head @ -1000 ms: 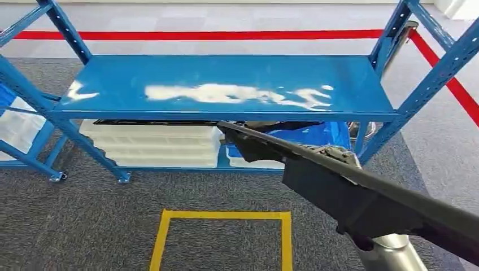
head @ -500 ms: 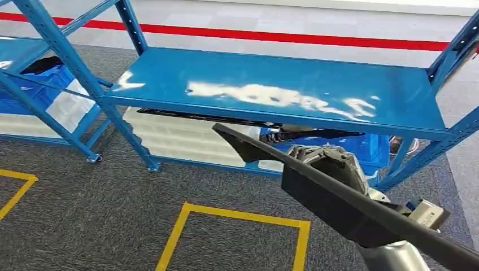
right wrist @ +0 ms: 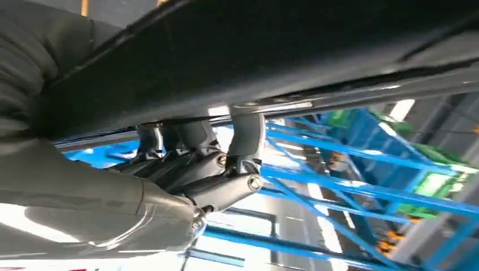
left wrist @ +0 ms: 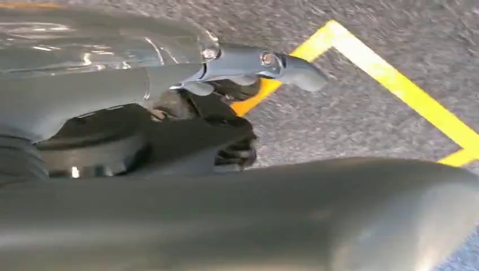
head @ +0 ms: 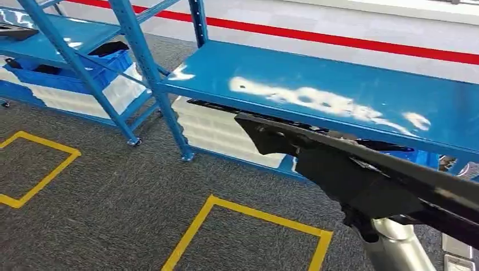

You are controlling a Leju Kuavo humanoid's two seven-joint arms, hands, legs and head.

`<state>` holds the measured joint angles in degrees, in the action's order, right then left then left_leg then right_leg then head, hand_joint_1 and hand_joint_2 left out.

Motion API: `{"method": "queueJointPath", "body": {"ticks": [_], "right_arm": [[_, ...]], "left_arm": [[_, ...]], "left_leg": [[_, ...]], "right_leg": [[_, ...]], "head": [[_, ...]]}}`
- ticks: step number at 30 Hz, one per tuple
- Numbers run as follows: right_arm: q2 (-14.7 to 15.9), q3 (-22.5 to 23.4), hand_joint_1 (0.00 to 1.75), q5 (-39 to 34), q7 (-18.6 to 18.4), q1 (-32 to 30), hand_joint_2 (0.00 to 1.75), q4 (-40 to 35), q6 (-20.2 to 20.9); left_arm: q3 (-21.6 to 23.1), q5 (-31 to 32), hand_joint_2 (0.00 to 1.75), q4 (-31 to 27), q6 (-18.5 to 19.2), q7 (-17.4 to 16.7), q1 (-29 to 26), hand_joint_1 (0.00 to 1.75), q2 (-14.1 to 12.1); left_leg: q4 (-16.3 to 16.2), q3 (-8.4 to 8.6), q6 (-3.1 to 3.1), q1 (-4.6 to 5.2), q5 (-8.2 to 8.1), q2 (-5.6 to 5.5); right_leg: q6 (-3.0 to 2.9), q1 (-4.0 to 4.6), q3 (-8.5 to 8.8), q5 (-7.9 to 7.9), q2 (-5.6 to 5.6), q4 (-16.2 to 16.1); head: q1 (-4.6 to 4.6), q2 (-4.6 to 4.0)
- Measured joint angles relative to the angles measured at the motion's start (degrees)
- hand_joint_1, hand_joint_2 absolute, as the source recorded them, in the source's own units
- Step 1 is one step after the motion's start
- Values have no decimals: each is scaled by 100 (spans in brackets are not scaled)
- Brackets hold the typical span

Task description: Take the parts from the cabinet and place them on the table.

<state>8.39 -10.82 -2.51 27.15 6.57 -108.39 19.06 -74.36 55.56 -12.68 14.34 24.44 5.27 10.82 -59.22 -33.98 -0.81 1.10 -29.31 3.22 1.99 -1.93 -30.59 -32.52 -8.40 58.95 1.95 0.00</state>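
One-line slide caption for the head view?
Right hand carries a long black part past the blue cabinet.

A long black part [head: 361,169] juts across the lower right, carried over the silver right arm [head: 395,248]. Behind it there's a blue rack [head: 316,96] with white trays [head: 220,132] underneath, and yellow tape squares [head: 248,217] on grey carpet.
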Motion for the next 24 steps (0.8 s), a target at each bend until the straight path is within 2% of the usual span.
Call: {"method": "queueJointPath", "body": {"ticks": [1, 2, 3, 4, 5, 6, 7, 8, 9, 10, 11, 12, 15, 16, 17, 18, 19, 20, 21, 22, 23, 24], "right_arm": [[-4, 20, 175, 13, -2, 1, 175, 11, 2], [-7, 37, 175, 35, -13, 24, 175, 55, 24], [-11, 46, 175, 46, -13, 32, 175, 85, 28], [-11, 61, 175, 63, -32, 27, 175, 146, 33], [-11, 61, 175, 79, -66, 28, 175, 206, 39], [-11, 52, 175, 94, -87, 33, 175, 273, 59], [-11, 44, 175, 98, -107, 42, 175, 330, 79], [-13, 39, 175, 114, -122, 59, 175, 389, 87], [-17, 28, 175, 111, -131, 91, 175, 442, 109], [-20, 15, 175, 105, -146, 137, 175, 489, 138], [-24, -5, 175, 74, -175, 195, 175, 544, 162], [-33, -42, 175, 24, -201, 243, 175, 634, 214], [-59, -168, 175, -138, -301, 342, 175, 845, 369], [-90, -241, 175, -175, -317, 406, 175, 927, 413], [-109, -309, 175, -201, -332, 470, 175, 992, 446], [-133, -363, 175, -214, -339, 498, 175, 1023, 463], [-140, -441, 175, -227, -339, 515, 175, 1073, 511], [-140, -518, 175, -229, -345, 541, 175, 1140, 553], [-140, -596, 175, -247, -348, 572, 175, 1204, 577], [-140, -679, 175, -267, -348, 602, 175, 1248, 614], [-140, -767, 175, -288, -346, 641, 175, 1287, 642], [-144, -844, 175, -313, -348, 685, 175, 1309, 676]], "left_arm": [[-2, 2, 175, -2, -4, -2, -9, 0, -13], [-2, 9, 175, -2, -4, 2, -16, 0, -13], [-2, 20, 175, -2, -2, 9, 4, 0, -20], [-2, 20, 175, -2, 11, 24, 23, 0, -18], [-2, 20, 175, -2, 15, 44, 29, 0, -17], [-2, 24, 175, -2, 22, 63, 28, 0, -17], [-2, 26, 175, -2, 26, 74, 27, 0, -20], [-2, 17, 175, -2, 31, 85, 27, 0, -20], [-2, 20, 175, -2, 39, 96, 33, 0, -22], [-2, 20, 175, -2, 48, 103, 42, 0, -22], [-2, 20, 175, -2, 52, 105, 45, 0, -22], [-2, 20, 175, -2, 55, 105, 73, 0, -22], [-2, 17, 175, -2, 50, 96, 64, 0, -26], [-2, 17, 175, -2, 52, 87, 50, 0, -31], [-2, 18, 175, 0, 53, 85, 35, 0, -50], [-2, 20, 175, -2, 53, 85, 46, 0, -48], [-2, 22, 175, -2, 55, 81, 68, 0, -48], [-2, 22, 175, 0, 55, 81, 82, 0, -48], [-2, 22, 175, -2, 59, 83, 81, 0, -48], [-2, 20, 175, 0, 59, 85, 73, 0, -48], [-2, 17, 175, -2, 59, 92, 61, 0, -48], [-2, 17, 175, -2, 59, 94, 58, 0, -48]], "left_leg": [[105, 58, -71, -45, 70, -72], [152, 71, -110, -65, 97, -120], [152, 66, -131, -69, 108, -183], [152, 68, -139, -65, 106, -265], [151, 69, -151, -52, 104, -340], [145, 69, -151, -45, 103, -427], [141, 77, -151, -44, 103, -515], [134, 87, -150, -45, 102, -607], [114, 93, -142, -48, 95, -705], [77, 93, -125, -54, 78, -790], [26, 56, -98, -66, 43, -859], [-63, -7, -66, -29, 22, -930], [-54, -89, -4, -92, 67, -1141], [-68, -102, 13, -92, 56, -1199], [-130, -119, 43, -61, 4, -978], [-356, -238, 88, -56, -129, -695], [-754, -452, 130, -82, -319, -533], [-1233, -710, 161, -106, -507, -444], [-1611, -923, 184, -126, -605, -406], [-1748, -1020, 196, -145, -579, -391], [-1634, -981, 205, -158, -448, -375], [-1288, -822, 195, -159, -205, -351]], "right_leg": [[50, -8, 25, -43, 11, -10], [43, -13, 0, -160, 368, 120], [21, -13, -130, -354, 617, 409], [8, -9, -332, -584, 757, 855], [4, 4, -553, -769, 807, 1311], [7, 17, -741, -847, 818, 1664], [11, 21, -796, -769, 819, 1722], [11, 20, -712, -554, 824, 1501], [13, 14, -534, -256, 850, 1060], [18, 5, -336, 33, 938, 564], [9, -22, -214, 150, 1205, 213], [0, -39, -180, 76, 1362, 122], [-76, 6, -191, 50, 1193, 153], [-107, -42, -179, 66, 1116, 127], [-119, -47, -161, 66, 1038, 121], [-147, -48, -147, 49, 967, 122], [-170, -43, -136, 33, 864, 123], [-187, -37, -128, 18, 763, 123], [-189, -36, -122, 1, 667, 124], [-187, -36, -109, -15, 589, 125], [-185, -36, -88, -35, 513, 125], [-179, -36, -57, -59, 436, 124]], "head": [[-2, 0], [-9, -2], [-20, -2], [-20, -2], [-20, 0], [-20, -2], [-20, -2], [-20, -2], [-20, 0], [-20, -2], [-20, -2], [-15, -2], [-13, -2], [-15, -2], [-13, -2], [2, 0], [2, -2], [0, -2], [2, -2], [2, -2], [2, -2], [0, 0]]}}
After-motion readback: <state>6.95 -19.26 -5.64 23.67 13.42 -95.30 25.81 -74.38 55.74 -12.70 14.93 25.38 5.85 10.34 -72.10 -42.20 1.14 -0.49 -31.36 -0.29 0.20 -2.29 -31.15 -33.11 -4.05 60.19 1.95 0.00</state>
